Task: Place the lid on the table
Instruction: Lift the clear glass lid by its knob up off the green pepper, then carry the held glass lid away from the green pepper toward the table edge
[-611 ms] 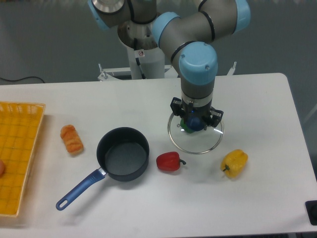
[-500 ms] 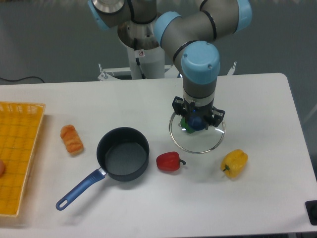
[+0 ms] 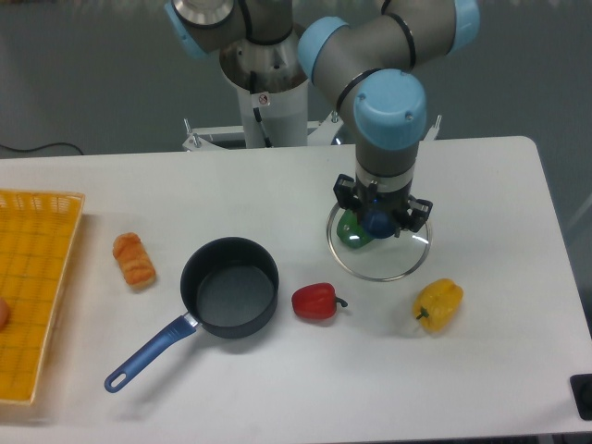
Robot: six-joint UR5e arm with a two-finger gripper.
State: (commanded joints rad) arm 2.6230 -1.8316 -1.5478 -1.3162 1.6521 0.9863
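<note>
The round glass lid (image 3: pixel 384 259) with a thin metal rim hangs level well above the white table (image 3: pixel 481 185), right of centre. My gripper (image 3: pixel 380 222) points straight down and is shut on the lid's dark blue centre knob. A green object (image 3: pixel 349 232) shows through the glass under the lid's left side. The open dark blue saucepan (image 3: pixel 228 287) stands to the left, apart from the lid.
A red pepper (image 3: pixel 315 302) lies between saucepan and lid. A yellow pepper (image 3: pixel 437 303) lies just right and in front of the lid. An orange pastry (image 3: pixel 133 258) lies to the left. A yellow mesh basket (image 3: pixel 32 277) sits at the left edge.
The gripper and the lid have moved a little to the right, away from the saucepan. Nothing else has moved.
</note>
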